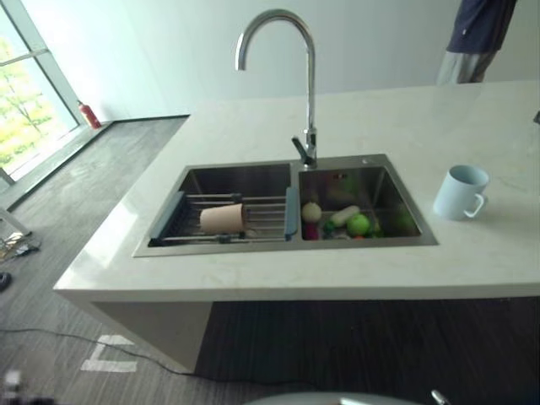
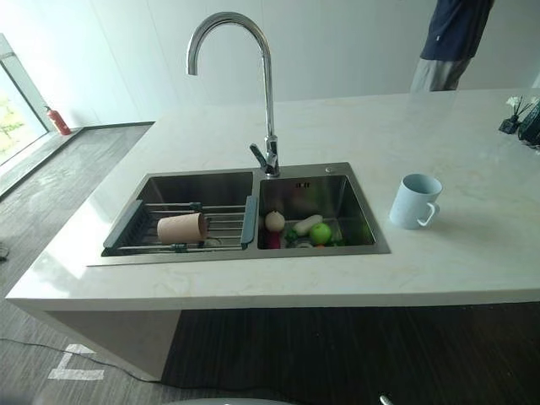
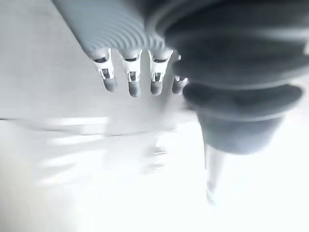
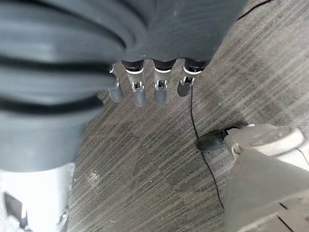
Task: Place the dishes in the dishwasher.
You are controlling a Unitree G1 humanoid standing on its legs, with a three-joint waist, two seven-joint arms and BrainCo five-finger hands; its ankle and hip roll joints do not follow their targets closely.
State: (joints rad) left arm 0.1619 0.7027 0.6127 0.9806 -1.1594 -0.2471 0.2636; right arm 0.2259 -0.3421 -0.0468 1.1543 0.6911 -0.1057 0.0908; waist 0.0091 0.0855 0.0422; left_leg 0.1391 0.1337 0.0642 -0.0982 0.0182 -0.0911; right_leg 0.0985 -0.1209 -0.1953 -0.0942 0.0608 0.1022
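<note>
Nothing loaded yet, by the look of it. Tan cup point(image 2: 181, 228) on its side on the wire rack point(image 2: 221, 226) in the left basin of the steel sink point(image 2: 245, 173); pale blue mug point(image 2: 416, 201) upright on the smooth, pale, marble-look bench point(image 2: 472, 253), right of the sink. Toy fruit and vegetables point(image 2: 308, 229) heaped in the right basin, under the curved chrome tap point(image 2: 268, 93). Left robot hand point(image 3: 130, 72) and right robot hand point(image 4: 145, 84) both hanging low, fingers loosely straight, holding nothing. Everything left to do: both cups to lift, no dishwasher visible.

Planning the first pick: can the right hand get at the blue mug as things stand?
Probably yes: the blue mug stands alone on the counter right of the sink; the right hand hangs open, empty.
</note>
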